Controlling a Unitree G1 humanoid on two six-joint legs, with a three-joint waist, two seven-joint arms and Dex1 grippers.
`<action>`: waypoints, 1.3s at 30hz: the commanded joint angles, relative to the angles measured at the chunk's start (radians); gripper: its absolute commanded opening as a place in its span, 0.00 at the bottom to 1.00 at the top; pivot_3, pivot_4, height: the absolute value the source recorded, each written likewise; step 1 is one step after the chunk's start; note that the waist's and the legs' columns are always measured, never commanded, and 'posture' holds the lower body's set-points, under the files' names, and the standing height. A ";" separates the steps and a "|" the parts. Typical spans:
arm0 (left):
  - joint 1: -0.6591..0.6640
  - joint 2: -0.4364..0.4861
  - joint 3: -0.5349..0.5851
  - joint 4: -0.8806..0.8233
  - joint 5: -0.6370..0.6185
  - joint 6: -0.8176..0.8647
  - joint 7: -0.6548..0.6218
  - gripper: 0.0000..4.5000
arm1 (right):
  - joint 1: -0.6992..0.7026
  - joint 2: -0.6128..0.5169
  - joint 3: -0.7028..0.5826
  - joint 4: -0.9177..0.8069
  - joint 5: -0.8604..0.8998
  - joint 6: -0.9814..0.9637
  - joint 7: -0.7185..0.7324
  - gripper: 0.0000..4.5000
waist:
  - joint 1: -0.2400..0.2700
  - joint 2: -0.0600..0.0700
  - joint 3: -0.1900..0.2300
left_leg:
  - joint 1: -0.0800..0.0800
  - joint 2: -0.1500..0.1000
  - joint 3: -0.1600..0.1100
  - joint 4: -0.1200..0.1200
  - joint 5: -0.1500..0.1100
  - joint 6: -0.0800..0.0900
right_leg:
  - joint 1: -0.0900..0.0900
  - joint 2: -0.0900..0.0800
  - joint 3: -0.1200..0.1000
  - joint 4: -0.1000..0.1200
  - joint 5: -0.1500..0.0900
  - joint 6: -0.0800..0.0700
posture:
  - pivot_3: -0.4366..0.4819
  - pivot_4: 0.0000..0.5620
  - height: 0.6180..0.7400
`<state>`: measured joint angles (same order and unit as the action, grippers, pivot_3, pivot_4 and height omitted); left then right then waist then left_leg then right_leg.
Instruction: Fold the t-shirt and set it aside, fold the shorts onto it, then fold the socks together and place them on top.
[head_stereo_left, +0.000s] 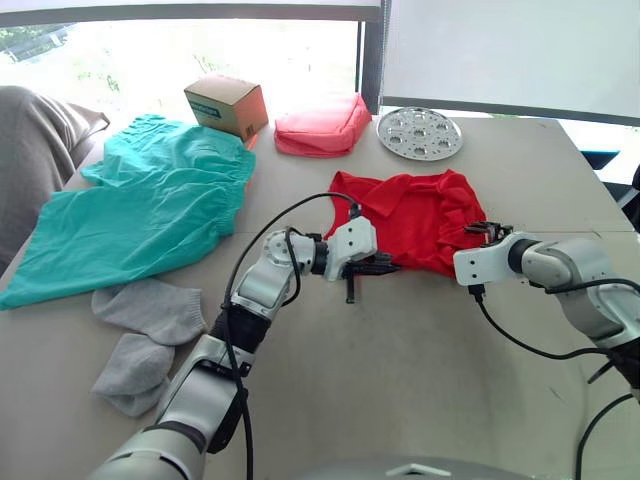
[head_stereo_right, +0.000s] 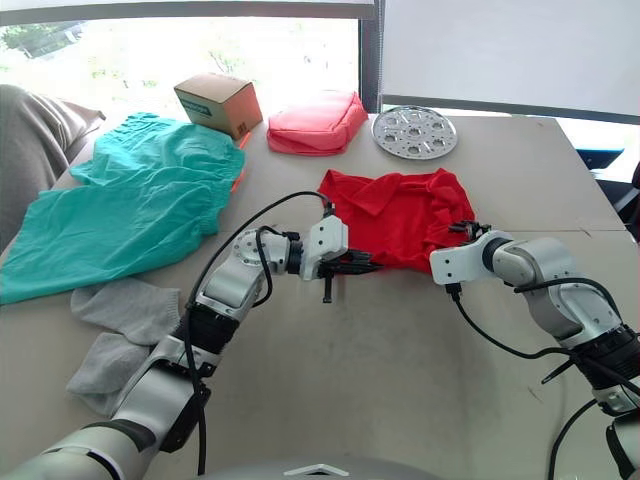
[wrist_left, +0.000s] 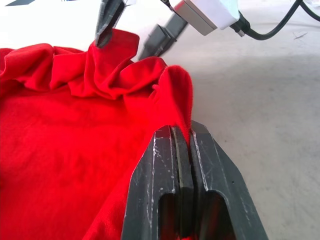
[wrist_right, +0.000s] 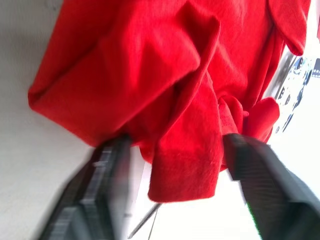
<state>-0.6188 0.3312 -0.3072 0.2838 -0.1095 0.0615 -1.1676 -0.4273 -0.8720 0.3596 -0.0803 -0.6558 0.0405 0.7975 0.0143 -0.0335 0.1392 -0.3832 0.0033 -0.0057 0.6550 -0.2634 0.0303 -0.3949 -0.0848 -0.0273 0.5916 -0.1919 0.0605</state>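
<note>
I have the left gripper (wrist_left: 182, 145) clamped on the near edge of the t-shirt (head_stereo_left: 415, 215), which lies bunched at the table's (head_stereo_left: 400, 370) centre. The right gripper (wrist_right: 175, 165) sits at the shirt's right edge with its fingers spread wide around a fold. The shorts (head_stereo_left: 140, 215) lie far left, the socks (head_stereo_left: 140, 335) near left, just beside them.
</note>
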 joint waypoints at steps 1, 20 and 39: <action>0.002 0.004 0.002 -0.052 -0.003 -0.009 0.007 0.00 | -0.019 0.007 -0.030 -0.031 -0.002 0.008 0.010 0.30 | 0.000 0.000 0.000 | 0.000 0.000 0.000 0.000 0.000 0.000 | 0.000 0.000 0.000 0.000 0.000 0.000 | 0.48 0.27 0.99; 0.081 0.129 0.126 -0.161 -0.151 0.130 -0.017 0.00 | 0.162 -0.059 -0.379 -0.318 0.341 0.300 0.258 0.00 | 0.000 0.000 0.000 | 0.000 0.001 -0.001 0.000 0.000 0.000 | 0.000 0.000 0.000 0.000 0.000 0.000 | 0.48 0.27 0.99; 0.613 0.803 0.690 -0.728 -0.989 0.955 -0.245 0.00 | 0.621 -0.179 -1.119 -0.823 1.129 0.865 0.628 0.00 | 0.002 0.005 0.002 | 0.005 0.007 -0.004 -0.002 -0.001 0.000 | 0.002 -0.002 -0.001 -0.001 -0.006 0.001 | 0.48 0.27 0.99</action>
<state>0.0389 1.1458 0.3818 -0.4851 -1.0716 1.0062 -1.4299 0.2633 -1.0262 -0.7652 -0.9212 0.4396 0.8940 1.4931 0.0158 -0.0281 0.1417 -0.3777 0.0106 -0.0095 0.6536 -0.2642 0.0297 -0.3925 -0.0866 -0.0282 0.5902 -0.1976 0.0615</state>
